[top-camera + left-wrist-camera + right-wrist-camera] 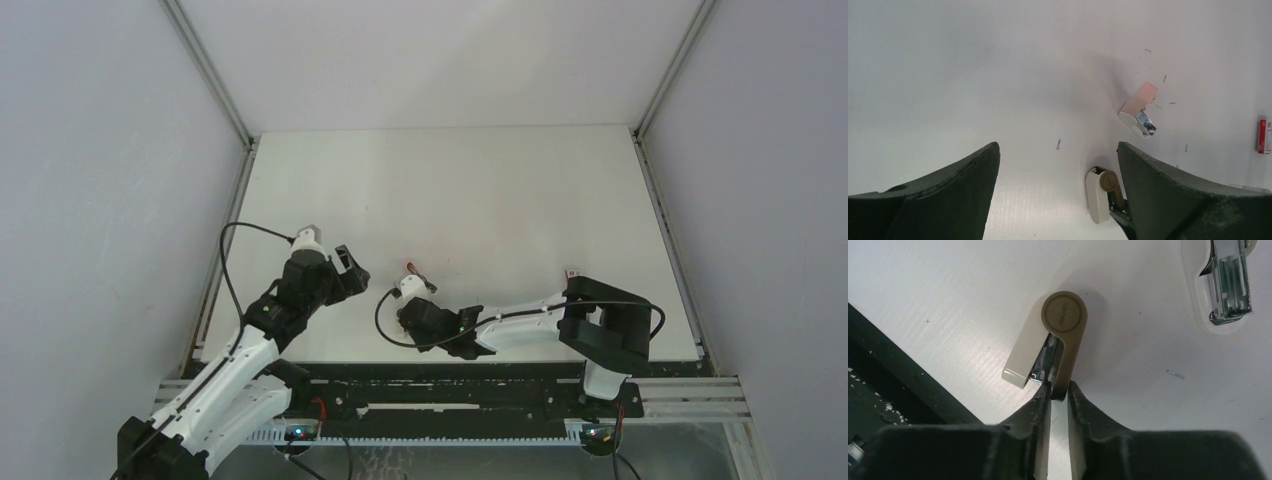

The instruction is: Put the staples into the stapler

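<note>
The pink-red stapler (414, 268) lies on the white table; it shows with its metal end in the left wrist view (1140, 106) and at the top right of the right wrist view (1229, 282). My right gripper (1059, 387) is shut on the tan arm of a small beige-and-tan hinged device (1063, 320), which is swung open with a metal channel showing. That device also shows in the left wrist view (1097, 197). My left gripper (1058, 147) is open and empty above bare table, left of the device. No block of staples is in view.
A small white-and-red box (572, 273) lies to the right, also in the left wrist view (1263, 136). Loose single staples (1058, 144) are scattered on the table. The black rail (878, 365) at the table's near edge runs close to the device.
</note>
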